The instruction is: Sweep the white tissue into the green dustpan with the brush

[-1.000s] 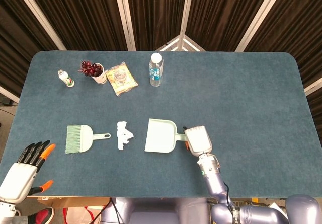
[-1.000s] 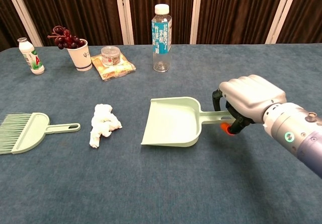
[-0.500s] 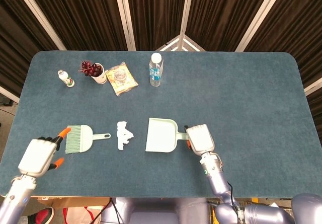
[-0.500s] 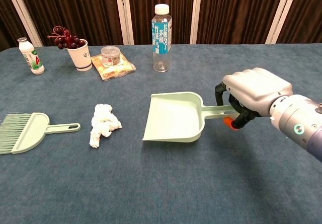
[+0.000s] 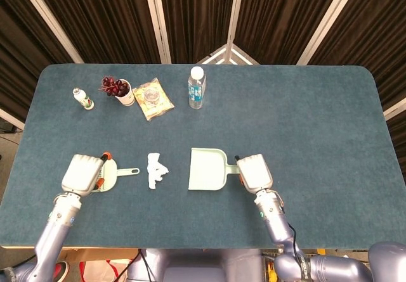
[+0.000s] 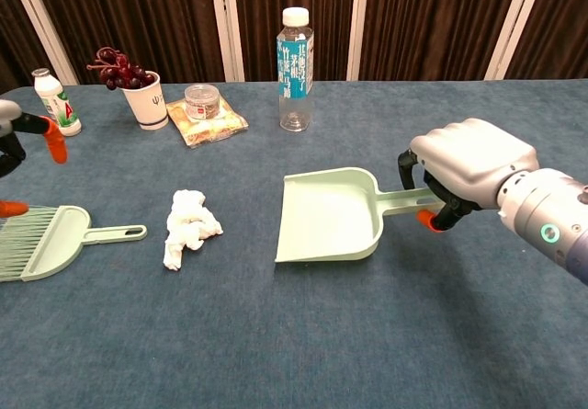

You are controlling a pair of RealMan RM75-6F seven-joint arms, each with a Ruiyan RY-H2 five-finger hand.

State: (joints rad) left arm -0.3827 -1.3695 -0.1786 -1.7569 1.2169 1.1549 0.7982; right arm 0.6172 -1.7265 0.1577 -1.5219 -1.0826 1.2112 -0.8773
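The tissue [image 6: 188,226] is a crumpled white wad lying on the blue table [image 5: 317,117], between the brush [image 6: 50,240] at its 9 o'clock and the green dustpan [image 6: 331,216] at its 3 o'clock. The right hand [image 6: 469,172] grasps the dustpan's handle, with the pan's mouth facing the tissue. The left hand [image 5: 81,173] hovers over the brush head with fingers apart, holding nothing; whether it touches the brush cannot be told.

dustpan [image 6: 329,216] pale green | brush [image 6: 41,240] pale green | tissue [image 6: 188,227] white | table [image 6: 276,335] blue-teal
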